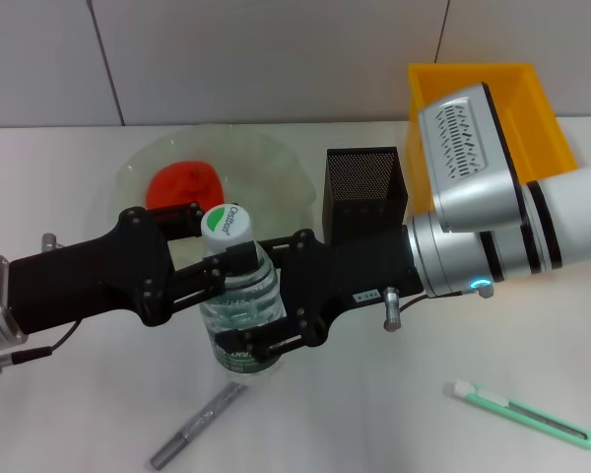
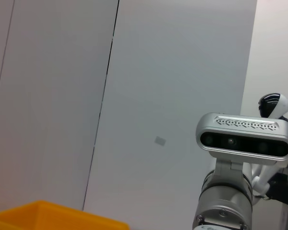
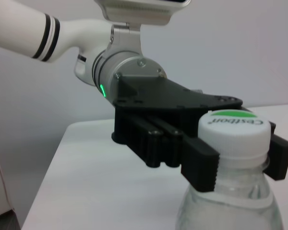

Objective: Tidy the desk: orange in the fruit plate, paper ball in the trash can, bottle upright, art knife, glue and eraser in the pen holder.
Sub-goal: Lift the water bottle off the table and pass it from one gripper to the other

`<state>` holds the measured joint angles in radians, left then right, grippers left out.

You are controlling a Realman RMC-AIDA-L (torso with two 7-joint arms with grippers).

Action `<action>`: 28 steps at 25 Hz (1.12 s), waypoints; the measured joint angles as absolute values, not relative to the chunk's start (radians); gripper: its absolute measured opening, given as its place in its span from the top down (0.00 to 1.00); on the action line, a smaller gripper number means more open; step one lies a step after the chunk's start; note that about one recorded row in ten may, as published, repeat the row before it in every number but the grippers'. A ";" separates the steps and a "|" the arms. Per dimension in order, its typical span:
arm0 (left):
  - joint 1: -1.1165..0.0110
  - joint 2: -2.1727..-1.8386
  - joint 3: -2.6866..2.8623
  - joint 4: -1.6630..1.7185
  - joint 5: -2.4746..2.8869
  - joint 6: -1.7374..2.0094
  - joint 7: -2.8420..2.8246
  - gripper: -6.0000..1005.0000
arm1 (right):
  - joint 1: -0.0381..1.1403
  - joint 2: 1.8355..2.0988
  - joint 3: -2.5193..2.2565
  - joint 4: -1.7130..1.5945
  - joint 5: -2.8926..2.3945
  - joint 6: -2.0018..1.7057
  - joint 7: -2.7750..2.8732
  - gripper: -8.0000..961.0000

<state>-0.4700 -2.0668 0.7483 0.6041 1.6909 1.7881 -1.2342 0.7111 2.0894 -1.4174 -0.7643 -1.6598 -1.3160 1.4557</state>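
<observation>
Both the left pincer [image 1: 217,264] and the right pincer [image 1: 266,305] are clamped on the bottle [image 1: 241,315], apparently steadying it upright on the worktop [image 1: 394,414] in front of the fruit plate [image 1: 276,163], which holds the orange [image 1: 182,185].

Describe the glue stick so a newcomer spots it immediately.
Start at the upright bottle in mid-desk. Just in front of its base, toward the robot, lies the glue, a thin silver-grey pen-shaped stick. The art knife farther right is mint-green, not grey.
</observation>
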 joint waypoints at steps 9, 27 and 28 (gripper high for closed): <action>-0.482 -2.064 0.749 0.586 1.692 1.778 -1.241 0.55 | 0.710 2.089 -1.416 -0.763 -1.647 -1.315 1.451 0.18; -0.479 -2.063 0.746 0.587 1.694 1.772 -1.246 0.55 | 0.701 2.089 -1.410 -0.746 -1.593 -1.313 1.408 0.18; -0.480 -2.062 0.745 0.587 1.694 1.771 -1.246 0.55 | 0.701 2.089 -1.410 -0.745 -1.589 -1.311 1.409 0.18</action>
